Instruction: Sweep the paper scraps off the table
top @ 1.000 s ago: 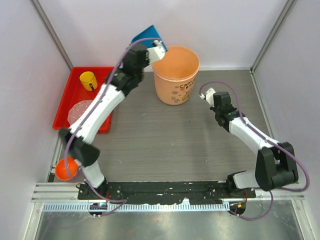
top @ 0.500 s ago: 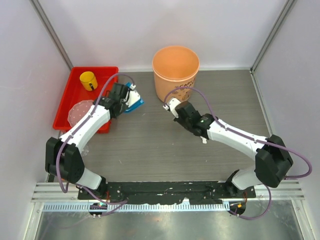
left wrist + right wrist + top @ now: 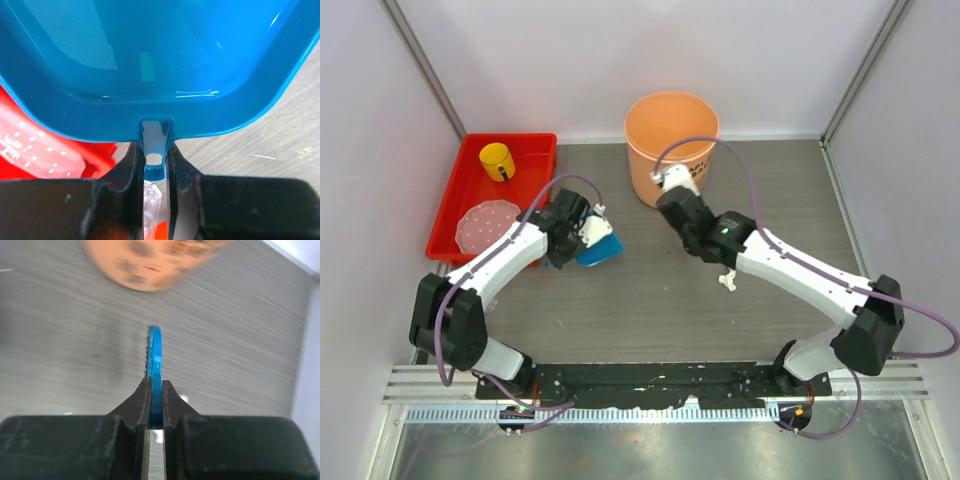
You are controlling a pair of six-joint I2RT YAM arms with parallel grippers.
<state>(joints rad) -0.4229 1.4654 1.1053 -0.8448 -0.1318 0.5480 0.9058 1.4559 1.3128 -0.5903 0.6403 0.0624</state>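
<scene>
While the left fingers [image 3: 132,165] stand nearly shut, clamped on the slim handle tab of the blue dustpan [image 3: 597,250], the pan is held over the table [image 3: 650,320], near the red tray [image 3: 530,170].

Also held: a thin blue tool [image 3: 155,352], edge-on between the right fingers [image 3: 145,400], which are pressed almost together on it. Location: near the foot of the orange bucket [image 3: 642,182].

Hazards, as judged: the slim tab could let the pan pivot if it is pushed against the table. The right forearm [image 3: 790,270] runs close to the bucket, so a wide sweep could nudge or tip it. The pan's corner could catch the tray rim.

Condition of the paper scraps: one can be made out on the dark, wood-grained table from above, and the pan's inside shows bare. The scrap is the small white bit [image 3: 727,283] beside the right forearm. Whether any lie in the bucket cannot be told.
</scene>
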